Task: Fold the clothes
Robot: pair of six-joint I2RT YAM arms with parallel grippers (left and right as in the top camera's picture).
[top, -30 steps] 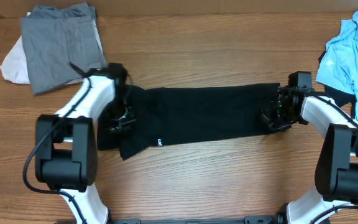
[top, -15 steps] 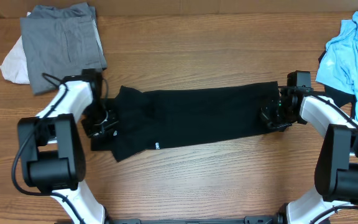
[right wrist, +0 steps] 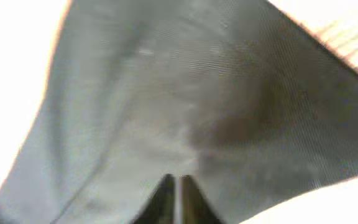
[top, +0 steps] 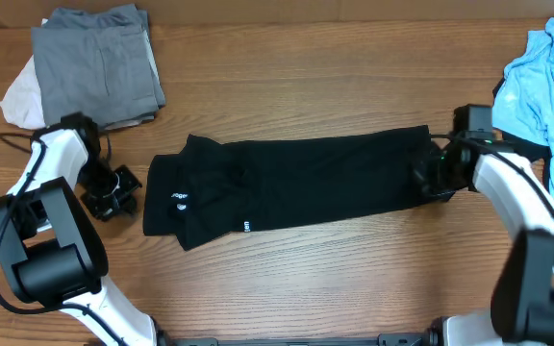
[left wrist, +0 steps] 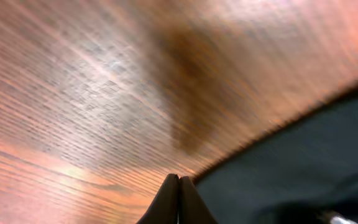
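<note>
Black shirt (top: 296, 183) lay mid-table (top: 306, 279), a long folded strip. Left gripper (left wrist: 179, 179) closed, empty, over bare wood just off its left end. Right gripper (right wrist: 176, 182) over the right end, fingers near-together; grip unclear. Lengthwise fold looked done; next, an end-to-end fold, needing fresh holds.

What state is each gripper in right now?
Left gripper: closed, holding nothing, beside the black shirt.
Right gripper: at the shirt's right end; whether it grips cannot be told.
</note>
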